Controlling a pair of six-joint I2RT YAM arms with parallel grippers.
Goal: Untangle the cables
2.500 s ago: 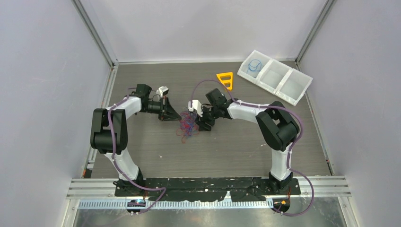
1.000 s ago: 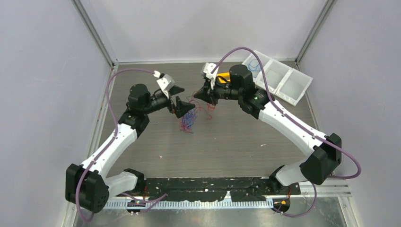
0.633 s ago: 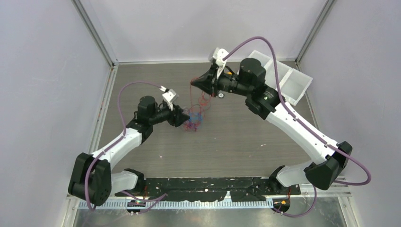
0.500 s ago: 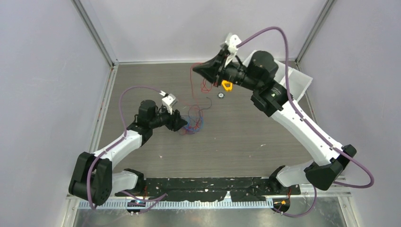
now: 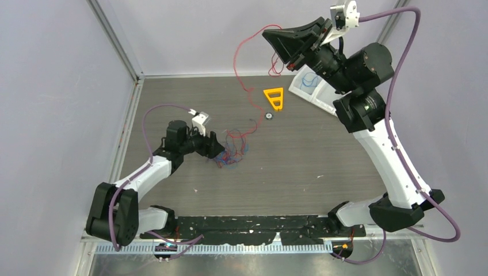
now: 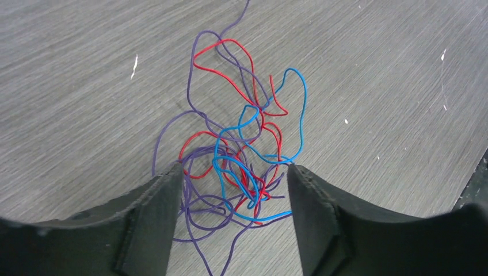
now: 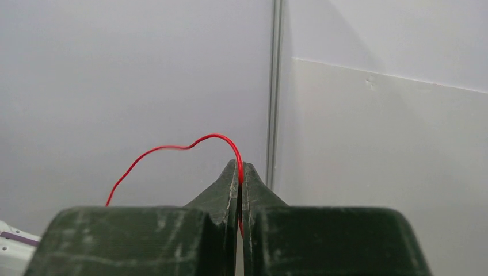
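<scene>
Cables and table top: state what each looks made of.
Cables: thin wire in smooth, slightly glossy, plastic-looking insulation, red, blue and purple; they hold loose springy loops.
Table top: matte grey wood-grain surface, probably laminate; fine streaked grain, a few white scuffs.

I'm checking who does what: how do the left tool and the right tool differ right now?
The left tool is down at the table, the right tool high in the air. The left tool's jaws stand apart, straddling the cable clump; the right tool's are shut on a red cable. Both are dark two-finger tools.
</scene>
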